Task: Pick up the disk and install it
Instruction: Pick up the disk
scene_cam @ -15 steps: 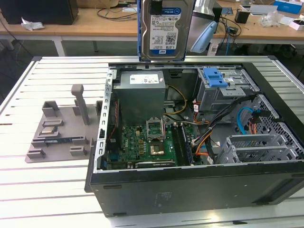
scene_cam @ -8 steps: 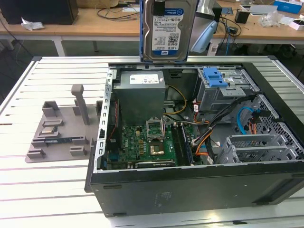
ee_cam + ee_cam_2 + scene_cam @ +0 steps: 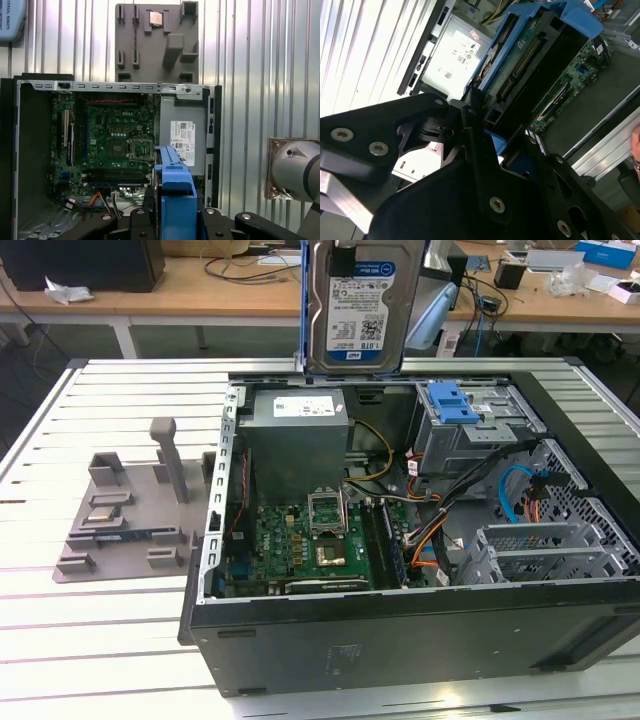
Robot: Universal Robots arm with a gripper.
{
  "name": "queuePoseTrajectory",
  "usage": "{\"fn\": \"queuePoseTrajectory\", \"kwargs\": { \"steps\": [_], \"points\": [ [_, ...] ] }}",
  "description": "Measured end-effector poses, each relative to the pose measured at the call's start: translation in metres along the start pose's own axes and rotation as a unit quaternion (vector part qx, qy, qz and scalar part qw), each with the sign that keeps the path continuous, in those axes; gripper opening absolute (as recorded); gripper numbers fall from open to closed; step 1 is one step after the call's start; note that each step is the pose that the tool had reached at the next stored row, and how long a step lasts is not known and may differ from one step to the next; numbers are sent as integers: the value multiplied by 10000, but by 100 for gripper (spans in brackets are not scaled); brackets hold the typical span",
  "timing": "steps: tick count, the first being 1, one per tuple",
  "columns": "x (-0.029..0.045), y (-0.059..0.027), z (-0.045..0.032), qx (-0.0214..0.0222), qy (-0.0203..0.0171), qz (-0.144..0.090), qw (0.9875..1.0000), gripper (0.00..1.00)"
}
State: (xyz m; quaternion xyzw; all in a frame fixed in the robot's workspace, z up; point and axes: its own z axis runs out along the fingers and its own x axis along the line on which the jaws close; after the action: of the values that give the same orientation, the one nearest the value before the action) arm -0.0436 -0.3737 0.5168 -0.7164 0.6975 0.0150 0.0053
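Aloft, hand (image 3: 470, 120) clamps disk (image 3: 362, 310) over open computer case (image 3: 400, 630) on slatted white table (image 3: 100, 640); desks (image 3: 200, 285) behind.

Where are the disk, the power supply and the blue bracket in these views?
disk (image 3: 360, 315), exterior view, on its printed label.
power supply (image 3: 298, 452), exterior view, on its bare grey face.
blue bracket (image 3: 452, 405), exterior view, on its plastic top.

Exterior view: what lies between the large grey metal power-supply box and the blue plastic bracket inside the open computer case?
Loose yellow and black cables cross that gap, as the exterior view shows.
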Motion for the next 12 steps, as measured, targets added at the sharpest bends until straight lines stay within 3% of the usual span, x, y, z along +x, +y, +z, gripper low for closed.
{"fn": "queuePoseTrajectory", "kwargs": {
  "steps": [7, 12],
  "points": [
    [100, -18, -1, 0, 0, 0, 10000, 37],
    [229, -23, -3, 0, 0, 0, 10000, 37]
  ]
}}
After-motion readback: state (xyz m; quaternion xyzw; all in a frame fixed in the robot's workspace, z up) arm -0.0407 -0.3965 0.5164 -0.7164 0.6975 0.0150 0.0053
